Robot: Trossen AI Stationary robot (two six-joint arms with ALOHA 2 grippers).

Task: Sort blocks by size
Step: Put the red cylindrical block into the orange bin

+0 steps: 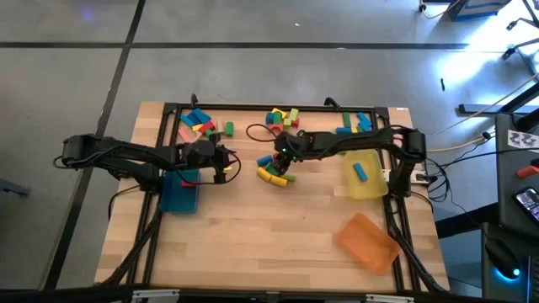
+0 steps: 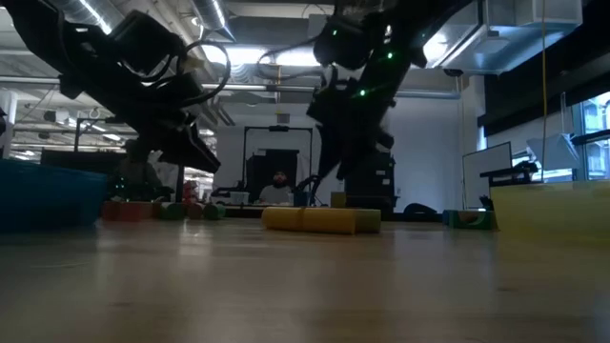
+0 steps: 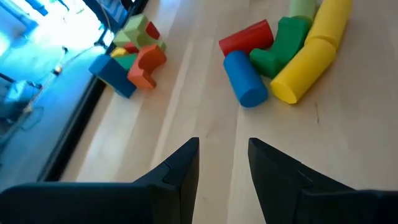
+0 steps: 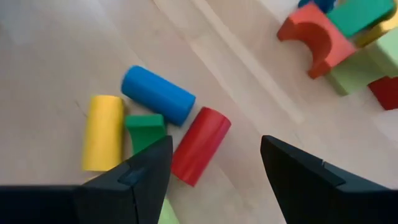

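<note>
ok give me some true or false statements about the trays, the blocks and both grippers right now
1. A blue block lies in the yellow tray. True.
2. The right gripper is shut on the red cylinder. False: its fingers are open and empty above the cylinder.
3. The orange tray holds several blocks. False: it looks empty.
4. The left gripper is open and holds nothing. True.
5. The blue cylinder stands upright. False: it lies on its side beside the red one.
</note>
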